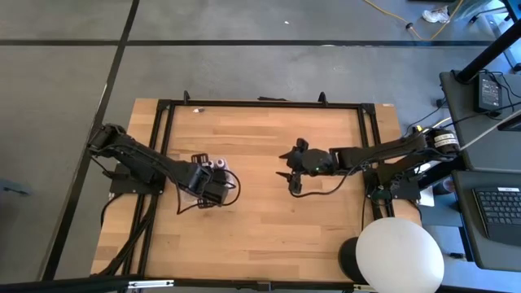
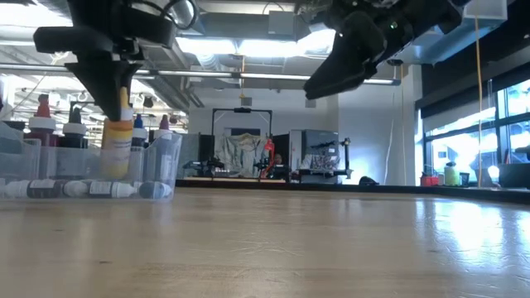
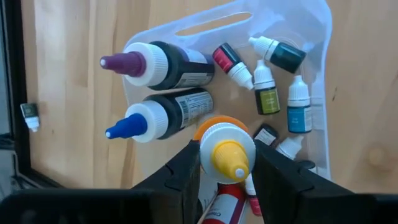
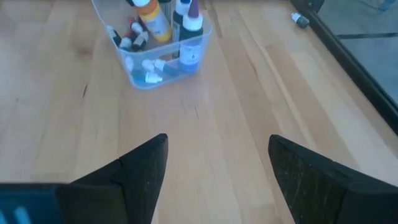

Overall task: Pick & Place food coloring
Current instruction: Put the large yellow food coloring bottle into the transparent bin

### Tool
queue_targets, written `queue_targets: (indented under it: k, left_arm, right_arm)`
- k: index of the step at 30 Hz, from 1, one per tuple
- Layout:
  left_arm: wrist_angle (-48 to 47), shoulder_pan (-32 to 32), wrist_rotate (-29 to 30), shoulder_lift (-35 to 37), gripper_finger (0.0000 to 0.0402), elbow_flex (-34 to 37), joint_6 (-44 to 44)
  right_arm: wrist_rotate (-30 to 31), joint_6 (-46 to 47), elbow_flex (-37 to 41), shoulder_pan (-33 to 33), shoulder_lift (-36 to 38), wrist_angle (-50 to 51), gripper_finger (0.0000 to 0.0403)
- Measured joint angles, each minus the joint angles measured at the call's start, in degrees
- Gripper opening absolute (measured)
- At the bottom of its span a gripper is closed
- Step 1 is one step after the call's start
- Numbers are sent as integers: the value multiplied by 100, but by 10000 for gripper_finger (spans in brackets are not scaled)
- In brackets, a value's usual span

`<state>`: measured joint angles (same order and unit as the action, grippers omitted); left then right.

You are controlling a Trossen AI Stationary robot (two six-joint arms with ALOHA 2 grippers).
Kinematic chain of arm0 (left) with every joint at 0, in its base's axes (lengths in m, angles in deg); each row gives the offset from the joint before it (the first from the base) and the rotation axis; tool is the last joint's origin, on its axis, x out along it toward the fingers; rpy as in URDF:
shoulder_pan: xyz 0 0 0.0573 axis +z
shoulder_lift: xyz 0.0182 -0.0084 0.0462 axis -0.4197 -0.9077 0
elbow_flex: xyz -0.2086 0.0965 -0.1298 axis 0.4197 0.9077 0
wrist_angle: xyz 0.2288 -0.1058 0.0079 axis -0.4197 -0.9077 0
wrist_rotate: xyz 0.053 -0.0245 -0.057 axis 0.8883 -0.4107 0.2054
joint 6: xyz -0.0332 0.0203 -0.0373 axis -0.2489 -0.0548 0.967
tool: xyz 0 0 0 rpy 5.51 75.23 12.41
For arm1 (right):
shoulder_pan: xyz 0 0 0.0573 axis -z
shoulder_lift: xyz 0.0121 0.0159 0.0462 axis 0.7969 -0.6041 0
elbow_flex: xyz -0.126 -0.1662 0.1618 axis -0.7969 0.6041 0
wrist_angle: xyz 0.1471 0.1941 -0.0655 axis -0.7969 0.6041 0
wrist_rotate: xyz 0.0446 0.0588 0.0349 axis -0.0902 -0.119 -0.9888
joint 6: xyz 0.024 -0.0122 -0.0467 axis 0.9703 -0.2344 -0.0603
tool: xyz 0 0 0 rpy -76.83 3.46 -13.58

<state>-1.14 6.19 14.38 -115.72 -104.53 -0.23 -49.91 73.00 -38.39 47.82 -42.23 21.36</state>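
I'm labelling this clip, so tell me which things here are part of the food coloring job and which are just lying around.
Part of the job:
- yellow-capped bottle, held in the left gripper over the tray
- purple-tipped bottle and blue-tipped bottle, in the tray
- small dropper bottles, in the tray
- clear tray

Just lying about:
- small dark item near the table edge
- right gripper, open, waiting

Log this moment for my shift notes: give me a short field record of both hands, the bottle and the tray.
left hand: shut on the yellow-capped bottle, over the tray
right hand: open, empty, above bare table
tray: clear plastic, on the table's left side
tray contents: purple-tipped bottle and blue-tipped bottle upright, small dropper bottles lying flat
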Motion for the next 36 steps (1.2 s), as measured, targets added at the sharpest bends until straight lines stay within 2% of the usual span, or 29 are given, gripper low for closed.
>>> queue_targets:
  k: [10,15,25,36]
  left_arm:
    - [47,-12,-48,2,121,36,484]
    - [331,-12,-189,149,116,379,598]
    - [635,67,-67,363,120,820,793]
    - [581,209,7,387,154,841,918]
  right_arm:
    - [0,-67,0,0,-100,0,280]
    - [0,-143,0,-25,-96,27,280]
    - [0,-149,0,-50,-96,7,280]
    - [0,-149,0,-48,-92,9,280]
